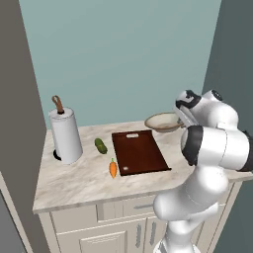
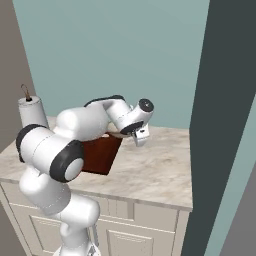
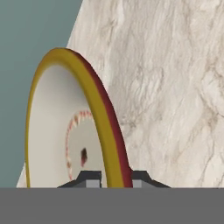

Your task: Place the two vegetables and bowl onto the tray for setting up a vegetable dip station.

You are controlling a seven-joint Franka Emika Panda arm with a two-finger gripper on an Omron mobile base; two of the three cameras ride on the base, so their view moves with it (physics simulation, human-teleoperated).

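My gripper [image 3: 113, 179] is shut on the rim of the bowl [image 3: 65, 131], one fingertip inside the rim and one outside. In the left base view the tan bowl [image 1: 162, 122] sits at the back right of the counter, just beyond the tray's far right corner, with my hand at its right edge. The dark reddish-brown tray [image 1: 138, 150] lies flat in the middle with nothing on it. A stubby green cucumber [image 1: 101, 146] lies left of the tray. The orange carrot [image 1: 113, 168] lies near the tray's front left corner. From the right base view my arm covers most of the tray [image 2: 100, 156].
A paper towel roll [image 1: 65, 134] on a stand rises at the counter's left end, beside a grey wall. The marble counter [image 1: 69, 185] ends at a front edge above white cabinets. A dark wall panel [image 2: 220, 125] stands to the right.
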